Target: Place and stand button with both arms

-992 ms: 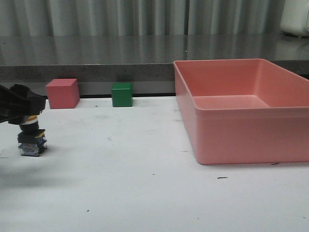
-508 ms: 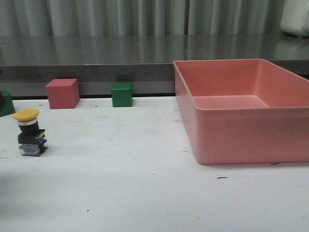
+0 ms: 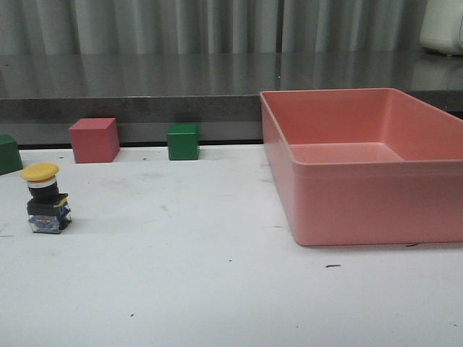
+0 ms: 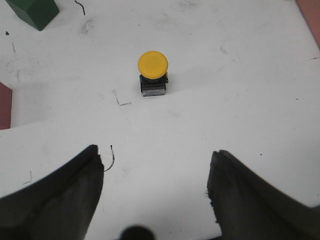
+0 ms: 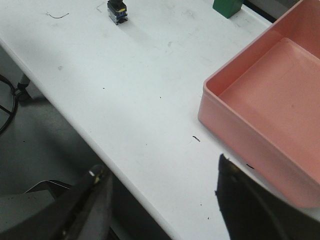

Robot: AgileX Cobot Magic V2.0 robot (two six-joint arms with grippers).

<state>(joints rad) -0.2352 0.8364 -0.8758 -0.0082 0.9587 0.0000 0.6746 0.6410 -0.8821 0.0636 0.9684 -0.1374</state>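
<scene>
The button [image 3: 46,199] stands upright on the white table at the far left, yellow cap on top, dark blocky base below. From above, the left wrist view shows the button [image 4: 153,73] standing free, well beyond my left gripper [image 4: 155,165], which is open with nothing between its fingers. In the right wrist view the button [image 5: 117,10] is only a small dark block at the frame's edge. My right gripper [image 5: 162,185] is open and empty over the table's front edge. Neither arm appears in the front view.
A large pink bin [image 3: 365,165] fills the right side of the table. A pink cube [image 3: 94,139] and a green cube [image 3: 182,142] sit along the back edge. Another green cube [image 3: 9,154] lies at the far left. The table edge [image 5: 75,122] drops off near my right gripper.
Earlier my left gripper covered the button's cap. It has since pulled out of the front view, leaving the button standing. The far-left green cube is now uncovered.
</scene>
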